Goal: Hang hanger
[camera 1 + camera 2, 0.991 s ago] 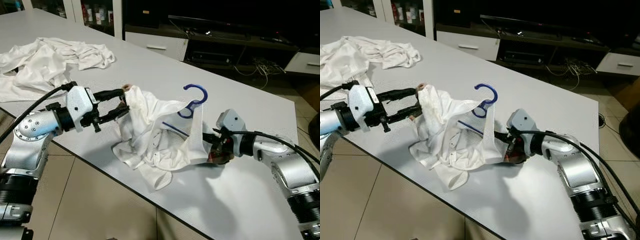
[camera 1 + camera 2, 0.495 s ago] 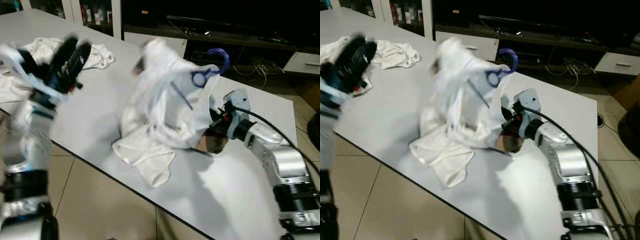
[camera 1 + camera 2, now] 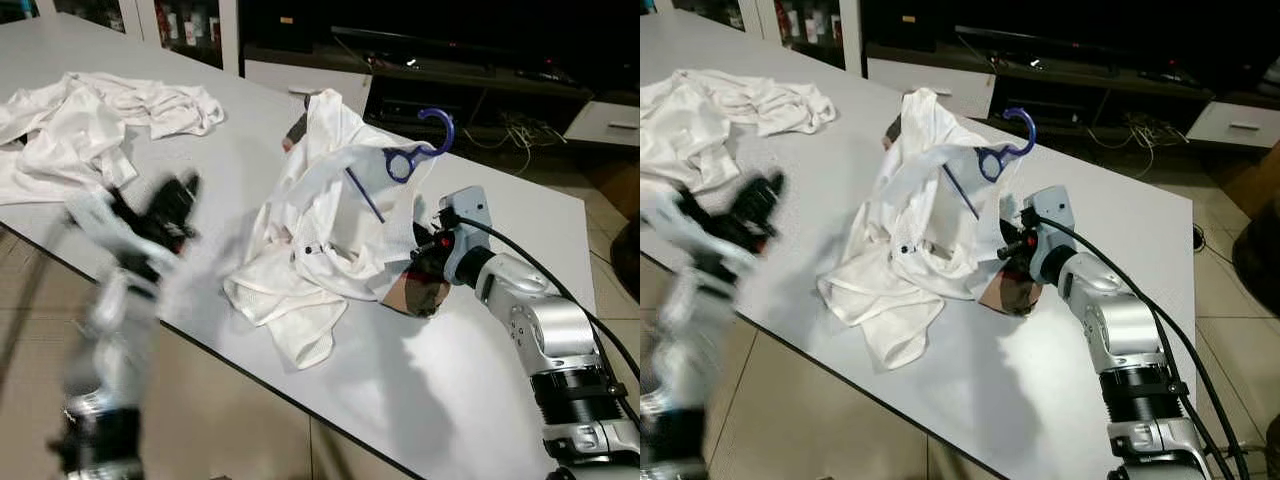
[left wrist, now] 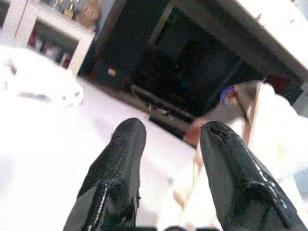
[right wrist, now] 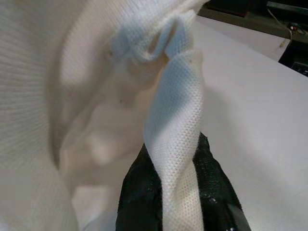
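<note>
Right gripper (image 5: 175,192) fingers pinch the white shirt (image 3: 330,230) on its blue hanger (image 3: 405,155); left gripper (image 4: 168,139) fingers released, swinging. Next, lifting toward a rail.

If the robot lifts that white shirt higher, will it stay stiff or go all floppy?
Probably floppy: the white shirt already sags in folds off the blue hanger onto the table. It looks light and thin. A twisted strip sits pinched in the right end effector, so it might slip or stretch.
</note>
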Motion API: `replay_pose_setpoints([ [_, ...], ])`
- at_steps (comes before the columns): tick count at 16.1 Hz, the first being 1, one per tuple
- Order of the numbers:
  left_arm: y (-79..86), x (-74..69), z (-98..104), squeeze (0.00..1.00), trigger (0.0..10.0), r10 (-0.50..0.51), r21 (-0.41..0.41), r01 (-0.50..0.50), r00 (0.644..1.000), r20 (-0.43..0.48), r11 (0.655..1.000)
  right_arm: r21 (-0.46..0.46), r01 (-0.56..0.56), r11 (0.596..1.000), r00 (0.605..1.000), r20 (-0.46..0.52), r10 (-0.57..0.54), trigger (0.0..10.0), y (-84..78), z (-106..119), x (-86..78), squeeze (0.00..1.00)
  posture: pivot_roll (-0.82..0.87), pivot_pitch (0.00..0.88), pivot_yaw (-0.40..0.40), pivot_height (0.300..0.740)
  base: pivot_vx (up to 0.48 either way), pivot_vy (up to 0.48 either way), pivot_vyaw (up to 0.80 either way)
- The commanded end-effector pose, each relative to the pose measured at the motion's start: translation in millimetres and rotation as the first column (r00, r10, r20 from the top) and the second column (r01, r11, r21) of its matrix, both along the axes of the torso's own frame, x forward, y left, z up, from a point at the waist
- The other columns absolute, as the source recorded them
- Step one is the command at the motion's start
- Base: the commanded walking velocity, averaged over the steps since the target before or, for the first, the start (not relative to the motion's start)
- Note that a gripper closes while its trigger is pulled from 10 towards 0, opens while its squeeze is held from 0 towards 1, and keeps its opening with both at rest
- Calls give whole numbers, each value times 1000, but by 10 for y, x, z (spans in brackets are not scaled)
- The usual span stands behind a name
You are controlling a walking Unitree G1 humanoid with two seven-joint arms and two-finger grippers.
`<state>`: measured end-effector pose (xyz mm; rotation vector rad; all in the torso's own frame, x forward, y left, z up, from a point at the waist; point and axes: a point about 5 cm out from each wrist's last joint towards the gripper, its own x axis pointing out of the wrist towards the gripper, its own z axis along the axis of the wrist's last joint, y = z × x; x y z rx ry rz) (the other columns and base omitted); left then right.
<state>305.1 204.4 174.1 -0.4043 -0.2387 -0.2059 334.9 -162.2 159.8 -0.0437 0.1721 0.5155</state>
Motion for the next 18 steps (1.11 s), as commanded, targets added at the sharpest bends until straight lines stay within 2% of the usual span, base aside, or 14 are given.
replay_pose_setpoints([
  [1, -117, -32, 31, 0, 10000, -8, 17, 8, 1000, 9, 1000, -32, 12, 999, 999, 52, -10, 10000, -13, 121, 32, 0, 79, 43, -117, 740, 0, 0, 794],
  [4, -339, -84, -45, 0, 10000, 3, 16, -3, 1000, -16, 1000, -44, -15, 999, 998, 63, 18, 10000, 55, 145, 39, 0, 88, 42, -121, 740, 0, 0, 792],
  [6, -394, -102, -54, 0, 10000, 29, 20, -29, 999, -16, 999, -45, -23, 999, 997, 67, 26, 10000, 79, 151, 42, 0, 90, 42, -122, 740, 0, 0, 791],
  [10, -452, -115, -8, 0, 10000, 48, 88, -50, 999, 25, 995, -41, -28, 999, 996, 89, 32, 10000, 90, 197, 37, 0, 87, 46, -116, 740, 0, 0, 789],
  [14, -471, -120, 7, 0, 10000, 47, 113, -52, 998, 40, 992, -40, -32, 999, 992, 125, 37, 10000, 31, 321, 35, 0, 83, 47, -110, 740, 0, 0, 791],
  [18, -459, -122, -6, 0, 10000, 70, 116, -74, 997, 42, 990, -11, -115, 993, 987, 109, 116, 10000, 217, 259, -71, 0, 85, 44, -114, 740, 0, 0, 789],
])
